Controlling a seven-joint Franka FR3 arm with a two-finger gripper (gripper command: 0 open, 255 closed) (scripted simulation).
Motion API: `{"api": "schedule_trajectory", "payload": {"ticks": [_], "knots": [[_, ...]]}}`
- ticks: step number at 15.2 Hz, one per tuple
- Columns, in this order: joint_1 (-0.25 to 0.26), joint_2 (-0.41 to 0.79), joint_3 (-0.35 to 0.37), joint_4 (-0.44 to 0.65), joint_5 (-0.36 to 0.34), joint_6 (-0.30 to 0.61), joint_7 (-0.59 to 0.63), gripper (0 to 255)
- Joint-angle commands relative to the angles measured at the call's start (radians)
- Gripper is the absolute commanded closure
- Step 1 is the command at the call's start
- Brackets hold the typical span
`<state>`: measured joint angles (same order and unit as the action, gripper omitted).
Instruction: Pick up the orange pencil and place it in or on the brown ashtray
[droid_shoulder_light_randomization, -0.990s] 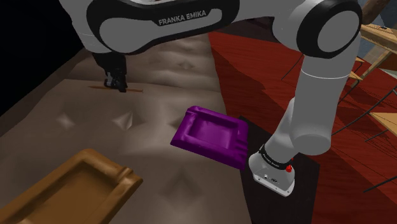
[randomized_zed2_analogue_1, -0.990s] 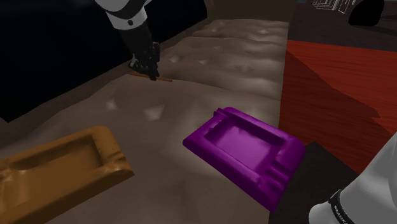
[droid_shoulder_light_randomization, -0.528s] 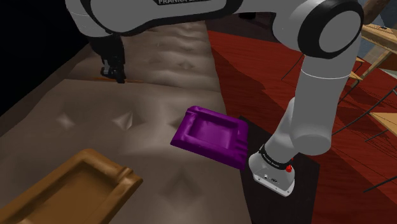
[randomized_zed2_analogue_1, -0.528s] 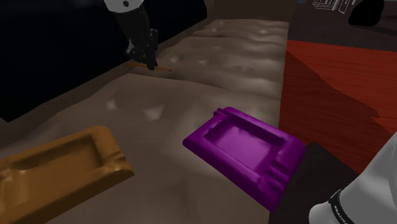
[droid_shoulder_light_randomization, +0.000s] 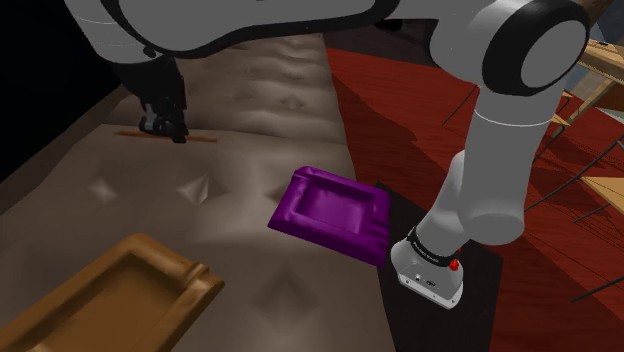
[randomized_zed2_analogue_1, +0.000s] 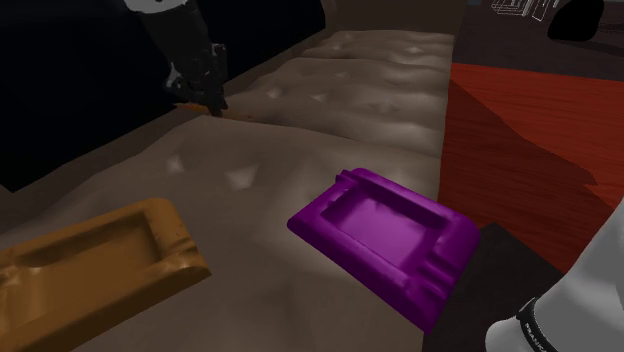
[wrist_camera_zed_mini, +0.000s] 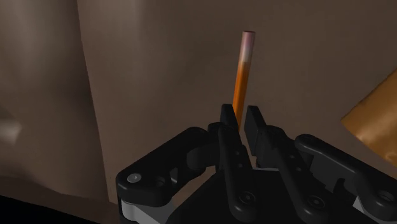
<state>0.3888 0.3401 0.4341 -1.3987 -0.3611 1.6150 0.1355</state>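
Note:
My black gripper (droid_shoulder_light_randomization: 166, 128) is shut on the orange pencil (droid_shoulder_light_randomization: 203, 139), which lies level across its fingers just above the tufted brown cushion (droid_shoulder_light_randomization: 230, 160). In the wrist view the pencil (wrist_camera_zed_mini: 241, 71) sticks out beyond the closed fingertips, pale pink at its far end, with the gripper (wrist_camera_zed_mini: 239, 118) clasping it. The brown ashtray (droid_shoulder_light_randomization: 110, 295) sits at the cushion's near end, far from the gripper; it is at the lower left of the second exterior view (randomized_zed2_analogue_1: 90, 260), and a corner of it (wrist_camera_zed_mini: 375, 121) shows in the wrist view. In the second exterior view the gripper (randomized_zed2_analogue_1: 205, 98) hangs by the cushion's far left edge.
A purple ashtray (droid_shoulder_light_randomization: 330, 212) rests on the cushion's edge near the robot's stand (droid_shoulder_light_randomization: 432, 270), also seen in the second exterior view (randomized_zed2_analogue_1: 385, 235). A black area borders the cushion beyond the gripper. Red wood floor (droid_shoulder_light_randomization: 420, 100) lies on the other side.
The gripper has carried the pencil toward the shoulder view's left, along the cushion's far edge. Both ashtrays have stayed where they were.

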Motion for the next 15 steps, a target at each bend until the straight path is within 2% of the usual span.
{"api": "schedule_trajectory", "payload": {"ticks": [1, 9, 15], "knots": [[0.035, 0.008, 0.015, 0.009, -0.003, -0.014, 0.047, 255], [0.184, 0.079, 0.061, 0.123, -0.027, -0.105, 0.209, 255], [0.329, 0.187, 0.081, 0.295, -0.065, -0.203, 0.320, 255]]}}
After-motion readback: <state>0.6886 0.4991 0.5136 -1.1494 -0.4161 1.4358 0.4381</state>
